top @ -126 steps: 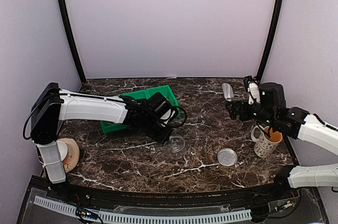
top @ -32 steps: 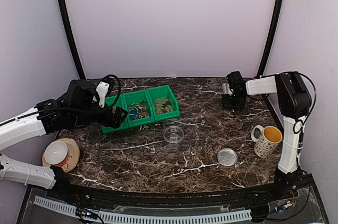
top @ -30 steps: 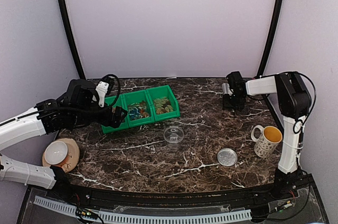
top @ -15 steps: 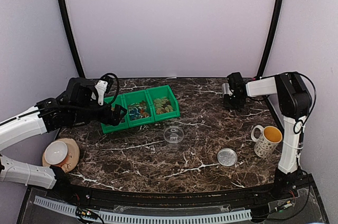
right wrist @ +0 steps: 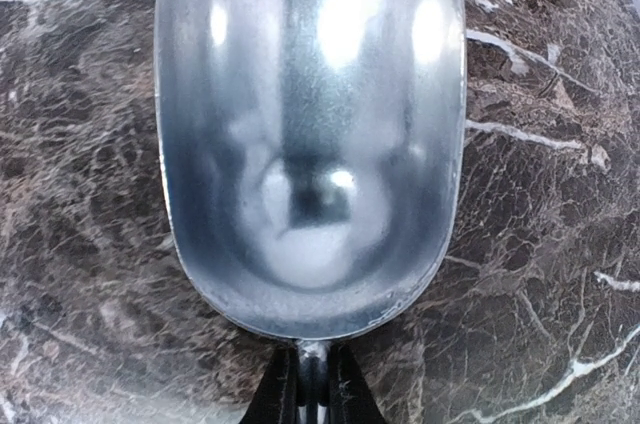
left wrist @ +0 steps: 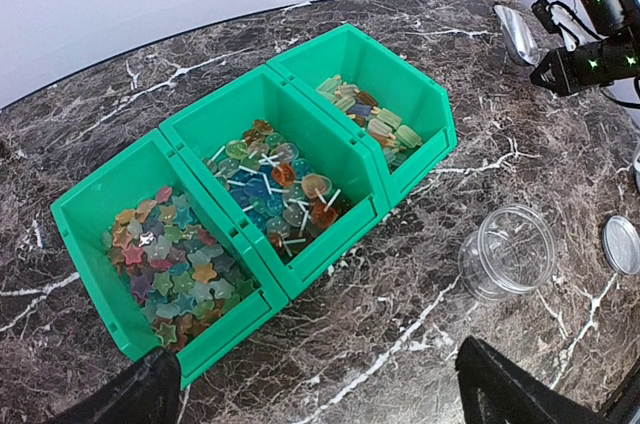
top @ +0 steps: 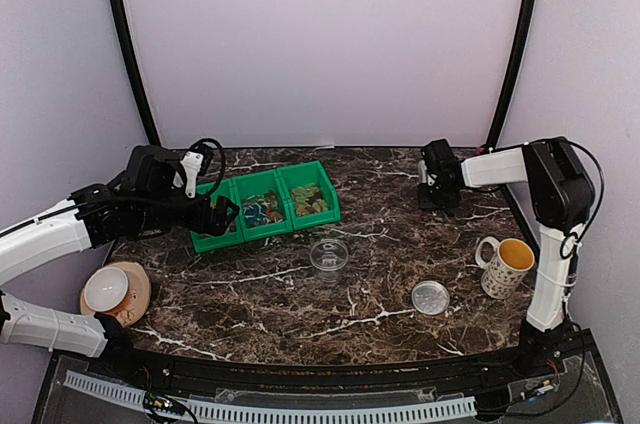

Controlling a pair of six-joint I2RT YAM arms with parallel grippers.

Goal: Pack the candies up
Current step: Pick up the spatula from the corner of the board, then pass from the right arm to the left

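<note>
Right gripper (right wrist: 314,396) is pinching scoop (right wrist: 310,124) handle, bowl ahead; left gripper (left wrist: 320,392) is hanging wide above candies (left wrist: 175,269).

Top view: you're high over the near edge, facing the back wall (top: 320,44), whole bench (top: 300,314) in frame.
Left wrist: you're raised and tilted down over the green bin (left wrist: 335,249), at middle distance.
Right wrist: you're in tight, nose down on the metal scoop (right wrist: 310,124), bench filling the edges.
Shared: top and left wrist both catch the bin, clear tub (left wrist: 505,262), lid (left wrist: 622,244) and scoop; right wrist shares only scoop and bench.
</note>
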